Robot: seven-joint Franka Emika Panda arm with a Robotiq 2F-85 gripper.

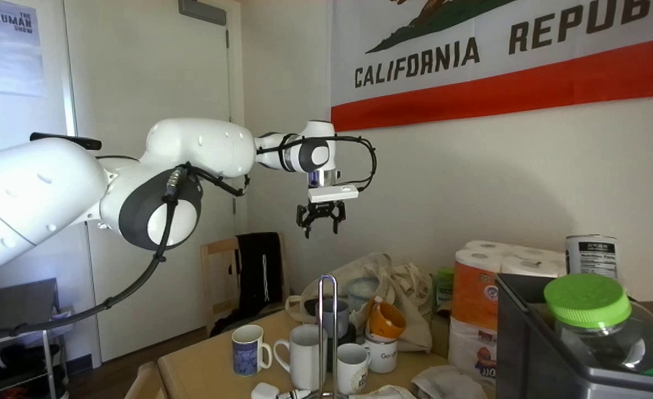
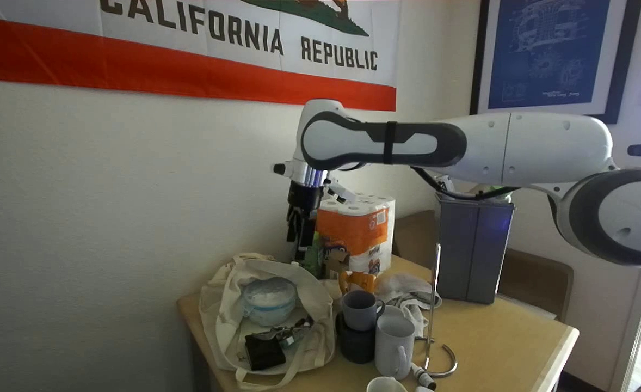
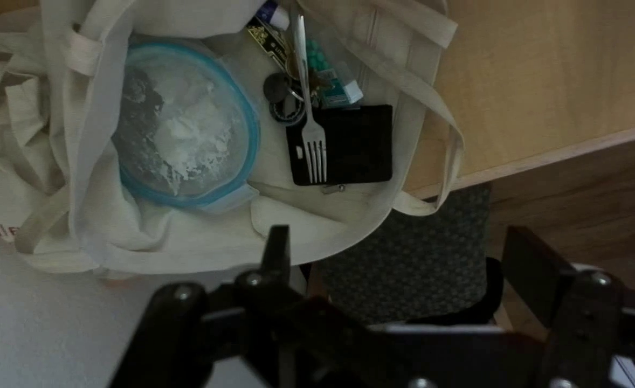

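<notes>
The tote bag lies lower than the gripper and apart from it — the jaws spread wide.

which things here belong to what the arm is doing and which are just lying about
Likely in the job:
gripper, open and empty
tote bag, seemingly nearest to it
fork and blue-rimmed container inside the bag

Probably just lying about:
mugs
metal stand
pack of paper rolls
gray bin
green-lidded jar
</notes>
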